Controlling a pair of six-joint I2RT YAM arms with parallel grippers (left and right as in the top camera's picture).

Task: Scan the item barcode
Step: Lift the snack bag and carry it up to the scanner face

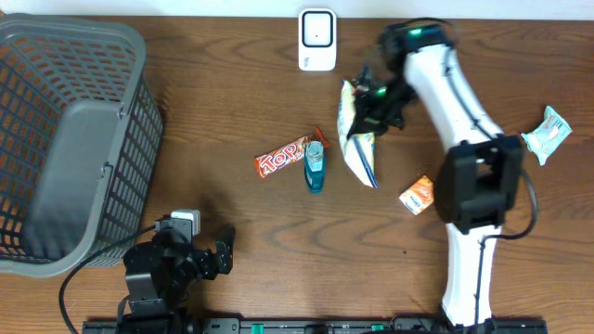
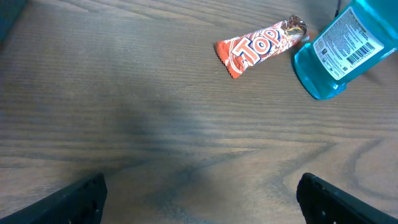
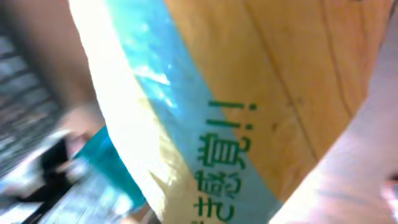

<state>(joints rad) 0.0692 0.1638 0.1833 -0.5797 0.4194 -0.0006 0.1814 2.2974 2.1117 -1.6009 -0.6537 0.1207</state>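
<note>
Snack bag (image 1: 358, 148) beside blue bottle (image 1: 316, 168)

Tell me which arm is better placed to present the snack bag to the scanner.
Right. The right gripper is shut on the snack bag beside the white scanner; the left gripper sits open, far off near the basket.

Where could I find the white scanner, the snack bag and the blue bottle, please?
white scanner (image 1: 316, 39): overhead view, middle of its front face.
snack bag (image 1: 358, 148): overhead view, its pale lower half.
blue bottle (image 2: 347, 45): left wrist view, its white label.
</note>
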